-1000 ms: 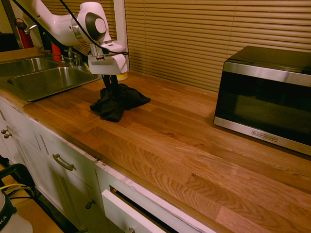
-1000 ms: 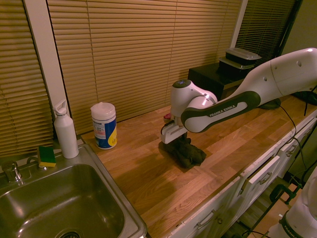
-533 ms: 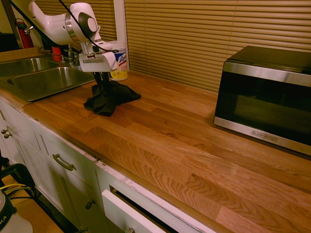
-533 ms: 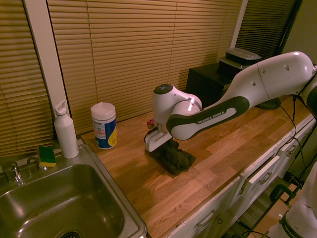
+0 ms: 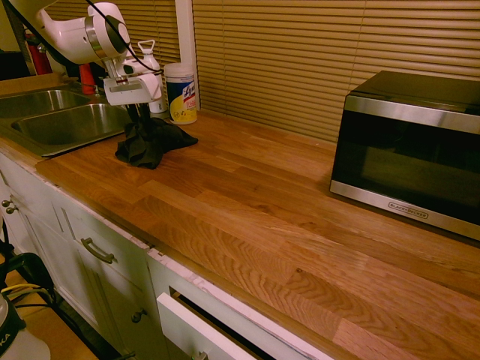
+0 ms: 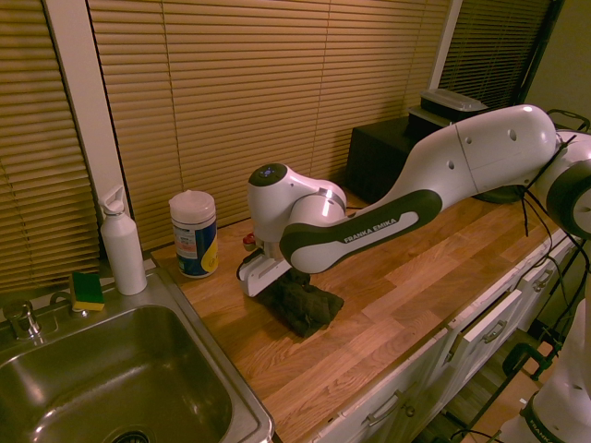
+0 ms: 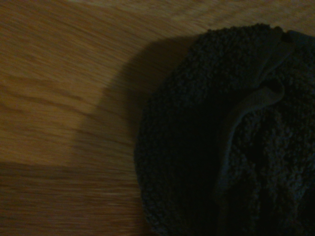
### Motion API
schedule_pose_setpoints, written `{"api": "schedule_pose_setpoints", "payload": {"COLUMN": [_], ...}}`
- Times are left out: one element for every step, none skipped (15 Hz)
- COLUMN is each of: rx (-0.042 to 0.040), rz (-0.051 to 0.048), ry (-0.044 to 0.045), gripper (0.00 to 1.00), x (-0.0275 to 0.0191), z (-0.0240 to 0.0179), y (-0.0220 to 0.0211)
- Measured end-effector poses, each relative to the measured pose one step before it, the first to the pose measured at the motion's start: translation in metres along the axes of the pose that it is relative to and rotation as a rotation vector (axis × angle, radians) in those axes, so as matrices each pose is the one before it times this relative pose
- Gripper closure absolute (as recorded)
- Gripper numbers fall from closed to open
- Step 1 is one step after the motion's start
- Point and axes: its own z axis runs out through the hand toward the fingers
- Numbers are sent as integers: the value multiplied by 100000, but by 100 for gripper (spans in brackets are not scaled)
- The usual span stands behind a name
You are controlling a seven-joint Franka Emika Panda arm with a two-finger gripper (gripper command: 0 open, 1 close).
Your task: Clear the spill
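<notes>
A crumpled black cloth (image 5: 152, 142) (image 6: 301, 305) lies on the wooden countertop (image 5: 262, 202) close to the sink. My gripper (image 5: 139, 124) (image 6: 285, 281) points straight down into it, shut on the cloth's top. In the wrist view the cloth (image 7: 221, 147) fills the frame beside bare wood. The spill is hidden or out of view; I make out no dark drops on the wood around the cloth.
A steel sink (image 5: 60, 124) (image 6: 102, 388) lies just beyond the cloth. A wipes canister (image 5: 181, 91) (image 6: 194, 233), a white bottle (image 6: 123, 242) and a sponge (image 6: 88, 289) stand by the blinds. A microwave (image 5: 412, 150) sits further along the counter.
The gripper has dragged the cloth along the counter towards the sink, away from the microwave. The wipes canister now shows from behind the arm.
</notes>
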Motion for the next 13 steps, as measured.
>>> {"api": "schedule_pose_setpoints", "payload": {"rx": [54,74,-57,205,85,106,-182,-257,-213,-142,25,9,-77], "rz": [-524,-541,-639,-588,-495,-433,-222,-113,-111,3,61,52,60], "ry": [21,29,-3,8,-51,-80,-158,-157,-117,-80,-54,-97,-122], "gripper": [100,100,100,100,100,100,100,100,100,100,100,100,100], "x": [-347,-326,-358,-325,-281,-291,-221,-87,-64,-3,28,8,13], "z": [-241,-285,-248,-214,-131,-52,124,145,107,29,-23,18,80], "y": [-570,-583,-571,-561,-552,-574,-412,-285,-193,-109,-73,-42,-24]}}
